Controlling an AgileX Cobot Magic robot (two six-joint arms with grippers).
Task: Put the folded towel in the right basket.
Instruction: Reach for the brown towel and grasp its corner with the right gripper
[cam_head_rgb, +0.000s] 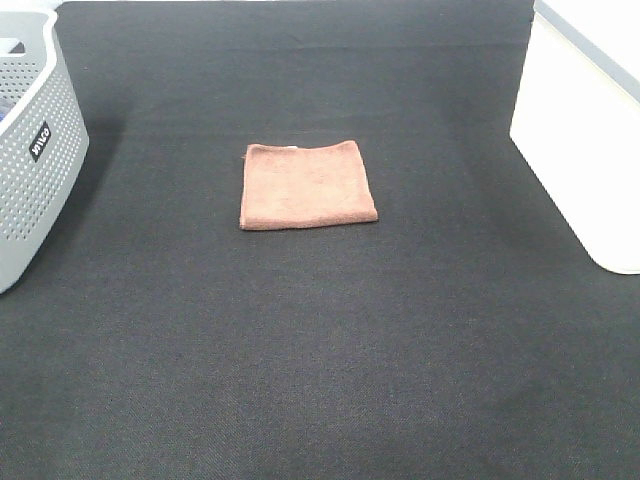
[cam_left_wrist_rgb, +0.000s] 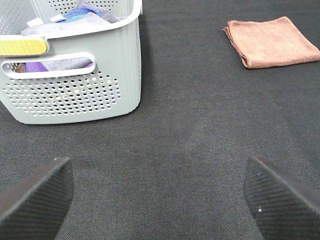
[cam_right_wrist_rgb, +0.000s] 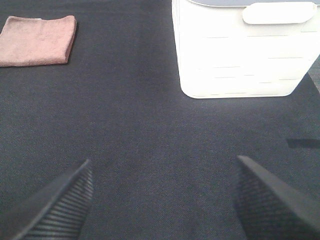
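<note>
A folded reddish-brown towel (cam_head_rgb: 307, 185) lies flat on the black cloth in the middle of the table. It also shows in the left wrist view (cam_left_wrist_rgb: 271, 41) and the right wrist view (cam_right_wrist_rgb: 37, 40). The right basket (cam_head_rgb: 585, 140) is white and stands at the right edge; the right wrist view shows its near wall (cam_right_wrist_rgb: 240, 55). My left gripper (cam_left_wrist_rgb: 160, 200) is open and empty, well short of the towel. My right gripper (cam_right_wrist_rgb: 162, 200) is open and empty, with the white basket ahead. Neither arm shows in the high view.
A grey perforated basket (cam_head_rgb: 35, 150) stands at the left edge, holding several coloured cloths (cam_left_wrist_rgb: 75, 20). The black cloth (cam_head_rgb: 320, 360) covers the whole table.
</note>
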